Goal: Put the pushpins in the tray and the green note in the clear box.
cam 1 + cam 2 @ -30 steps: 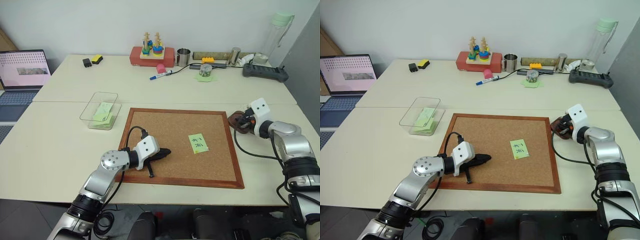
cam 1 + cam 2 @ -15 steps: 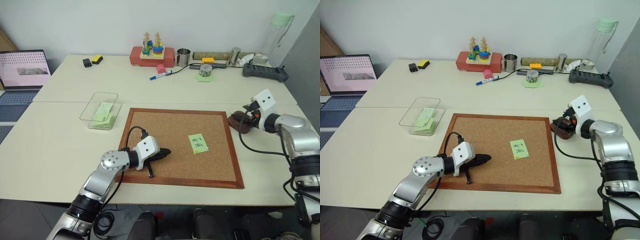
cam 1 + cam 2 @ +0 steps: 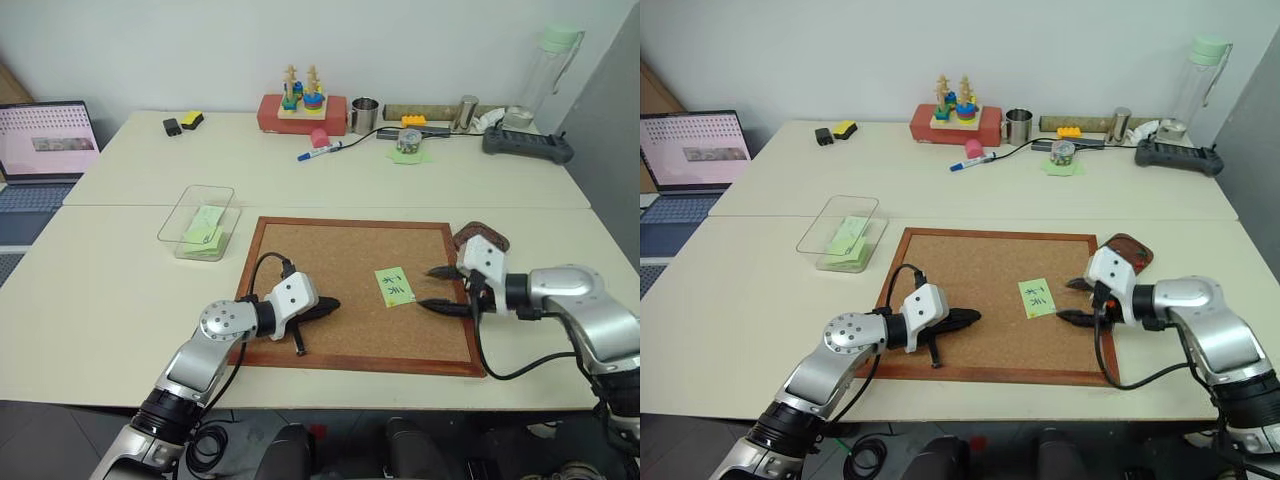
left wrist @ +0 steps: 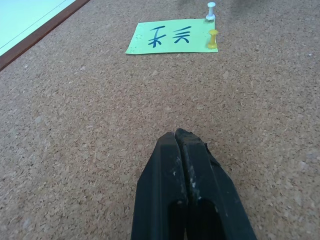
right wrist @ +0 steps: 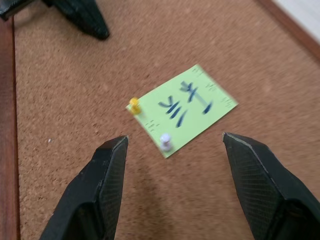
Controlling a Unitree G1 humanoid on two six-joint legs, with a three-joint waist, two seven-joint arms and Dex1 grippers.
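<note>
Right wrist view: right gripper (image 5: pixel 175 145) fingers spread before green note (image 5: pixel 182 107) pinned on cork board (image 3: pixel 330 260) by two pushpins (image 5: pixel 165 141); blunt tips could miss those, tearing paper.

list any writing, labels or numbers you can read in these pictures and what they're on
Small square light-green sticky note on the cork board: dark handwritten strokes, no word I can make out.
Open laptop screen: too small to read.
Nothing else bears readable text.
</note>
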